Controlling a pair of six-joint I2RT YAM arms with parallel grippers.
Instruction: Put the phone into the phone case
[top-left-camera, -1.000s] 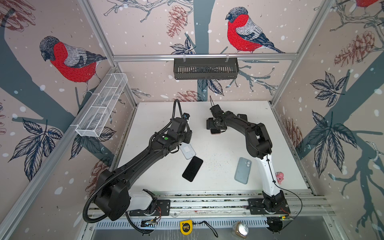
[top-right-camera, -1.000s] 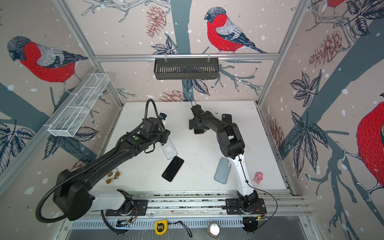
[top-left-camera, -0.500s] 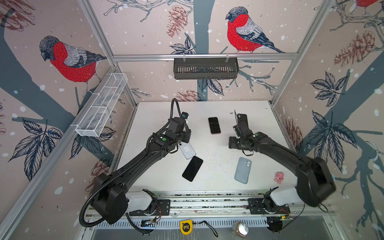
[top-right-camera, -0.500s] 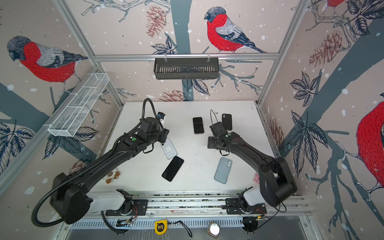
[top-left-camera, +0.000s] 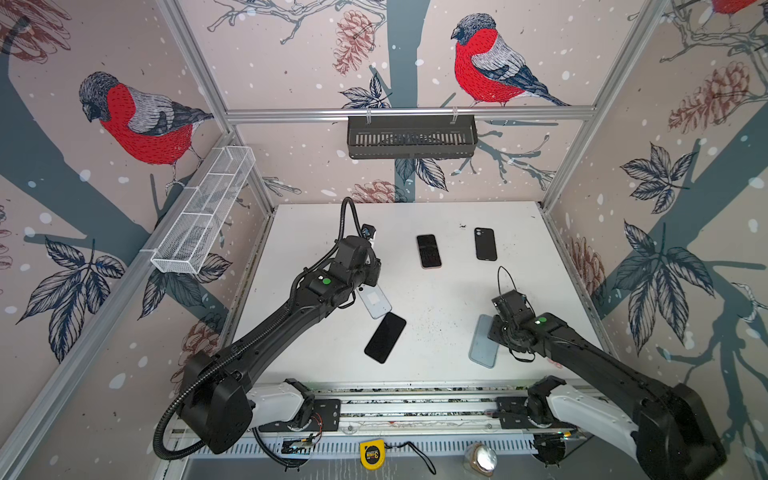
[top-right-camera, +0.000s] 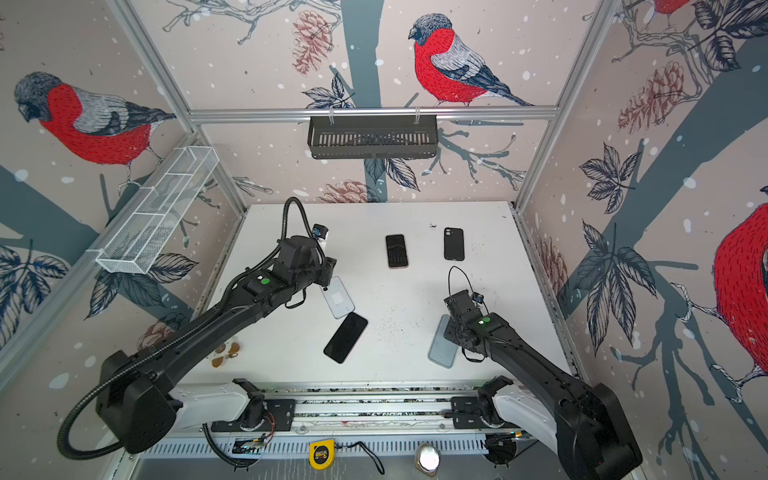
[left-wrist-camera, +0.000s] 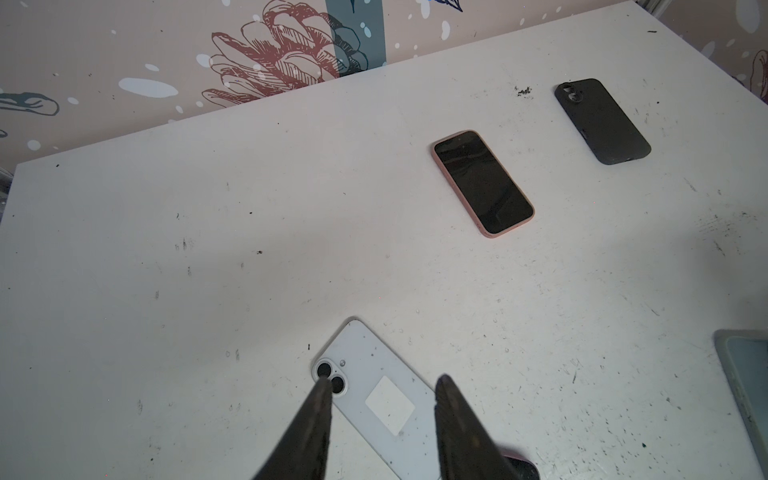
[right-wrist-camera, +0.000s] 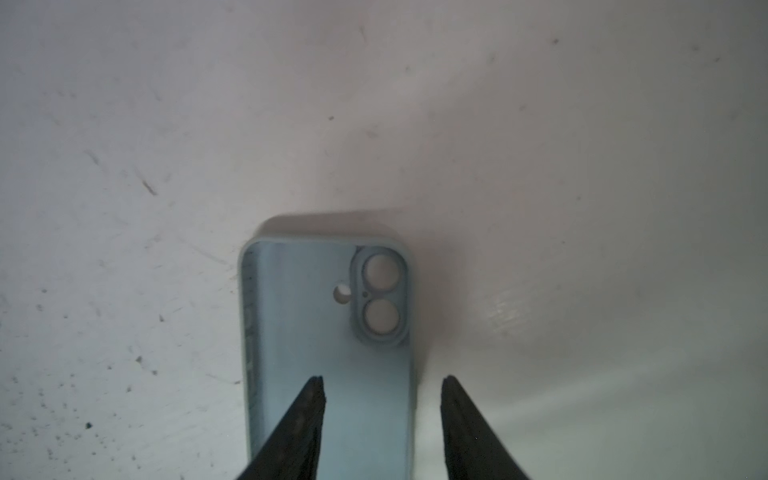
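A white phone (top-left-camera: 375, 300) (top-right-camera: 338, 297) lies face down on the table, camera lenses up. My left gripper (left-wrist-camera: 384, 388) hangs high above the table, open: in its camera's view one fingertip (left-wrist-camera: 322, 395) covers a lens, the other stands at the phone's (left-wrist-camera: 365, 349) long edge. An empty light blue phone case (top-left-camera: 481, 345) (top-right-camera: 441, 345) lies hollow side up at the front right. My right gripper (right-wrist-camera: 382, 378) is open low over the case (right-wrist-camera: 307, 332), one finger above its inside and the other outside its side wall. The arms hide both grippers' jaws in both top views.
A black phone (top-left-camera: 385, 337) lies screen up just in front of the white one. At the back lie a phone in a pink case (top-left-camera: 429, 251) and a black case (top-left-camera: 485, 244). A tape measure (top-left-camera: 372, 454) sits below the front rail.
My right arm swung from the pink-cased phone at the back to the front right, over the light blue case, and its jaws narrowed. The left arm and white phone stayed put.
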